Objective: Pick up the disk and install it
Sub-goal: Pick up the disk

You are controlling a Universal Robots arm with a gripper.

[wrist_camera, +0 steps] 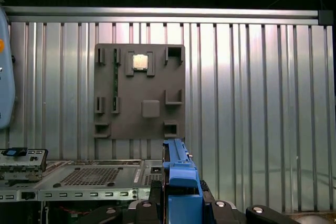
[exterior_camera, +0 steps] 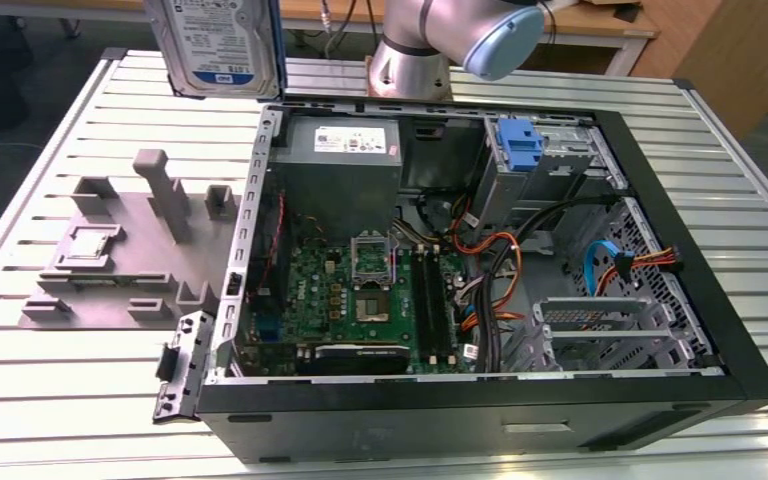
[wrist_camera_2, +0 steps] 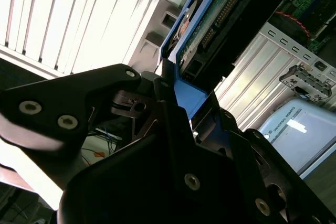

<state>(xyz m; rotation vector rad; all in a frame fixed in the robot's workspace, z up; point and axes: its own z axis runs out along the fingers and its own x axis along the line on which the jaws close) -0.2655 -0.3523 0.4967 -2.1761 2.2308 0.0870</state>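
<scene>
exterior view, from its left: a grey fixture [exterior_camera: 117,250] lies on the bench [exterior_camera: 37,400]. just past it the disk [exterior_camera: 211,45] hangs upright in the air over the bench's far edge, label toward the camera. it is clear of the open case [exterior_camera: 704,330] toward the exterior view's right. a bare blue bracket [exterior_camera: 520,150] sits in the case's far bay.

in the second wrist view the claw [wrist_camera_2: 176,95] is pinching the disk [wrist_camera_2: 210,19] at one end. blue rail shows between its fingers, and the circuit-board side runs on beyond them. in the first wrist view the disk [wrist_camera: 181,174] stands edge-on out of the claw, beside the case wall.

i judge the disk stiff and dense for its bulk, and sensitive to knocks, with smooth metal faces that could slip. the rails look the better hold, since plastic gives a little bite, and the board side is best left untouched. held by one end, it may lever in the claw.
</scene>
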